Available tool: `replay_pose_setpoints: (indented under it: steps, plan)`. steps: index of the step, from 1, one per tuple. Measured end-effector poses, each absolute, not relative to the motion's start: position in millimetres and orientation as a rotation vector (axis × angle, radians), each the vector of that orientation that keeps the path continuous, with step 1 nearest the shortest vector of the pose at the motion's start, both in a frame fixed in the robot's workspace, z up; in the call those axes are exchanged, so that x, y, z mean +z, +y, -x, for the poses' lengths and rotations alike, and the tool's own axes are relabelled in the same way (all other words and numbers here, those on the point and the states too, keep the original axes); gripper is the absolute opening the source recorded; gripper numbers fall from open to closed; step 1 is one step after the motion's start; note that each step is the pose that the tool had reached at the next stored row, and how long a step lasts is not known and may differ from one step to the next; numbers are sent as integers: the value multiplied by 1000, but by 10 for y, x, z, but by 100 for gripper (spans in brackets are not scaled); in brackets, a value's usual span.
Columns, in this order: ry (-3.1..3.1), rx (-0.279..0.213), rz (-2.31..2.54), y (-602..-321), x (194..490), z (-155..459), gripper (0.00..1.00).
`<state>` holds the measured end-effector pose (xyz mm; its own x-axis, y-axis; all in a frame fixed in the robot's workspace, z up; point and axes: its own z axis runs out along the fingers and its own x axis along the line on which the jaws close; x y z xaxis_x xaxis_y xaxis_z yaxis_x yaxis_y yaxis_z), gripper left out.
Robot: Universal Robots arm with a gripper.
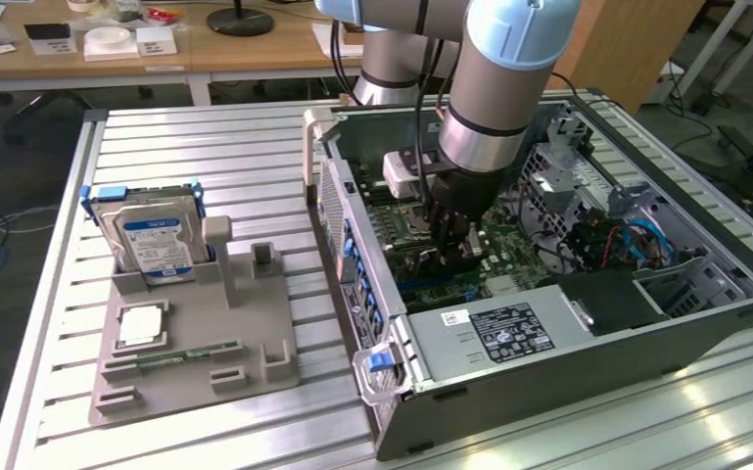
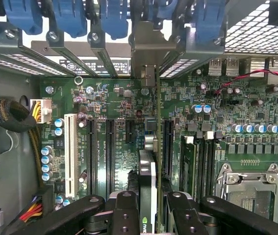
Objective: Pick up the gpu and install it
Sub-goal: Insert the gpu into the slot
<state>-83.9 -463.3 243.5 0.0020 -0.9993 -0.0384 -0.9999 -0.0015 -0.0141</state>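
Gripper (image 2: 148, 215) lowered into the open computer case (image 1: 350, 211), its fingers (image 2: 125, 211) clamped on either side of the gpu (image 2: 147, 171). The card stands edge-on over the motherboard (image 2: 114, 103), between the black expansion slots, with its silver bracket (image 2: 146, 49) against the rear slot openings. Whether it is fully seated cannot be told. On the table at the exterior view's left, a hard drive (image 1: 154, 240) stands upright in a grey fixture (image 1: 207, 352).
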Motion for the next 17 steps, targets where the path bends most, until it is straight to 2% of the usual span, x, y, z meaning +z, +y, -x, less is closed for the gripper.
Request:
replay_pose_setpoints:
  steps: [17]
  plan:
    - [2195, 22, 2199, -4634, 2470, 839, 27]
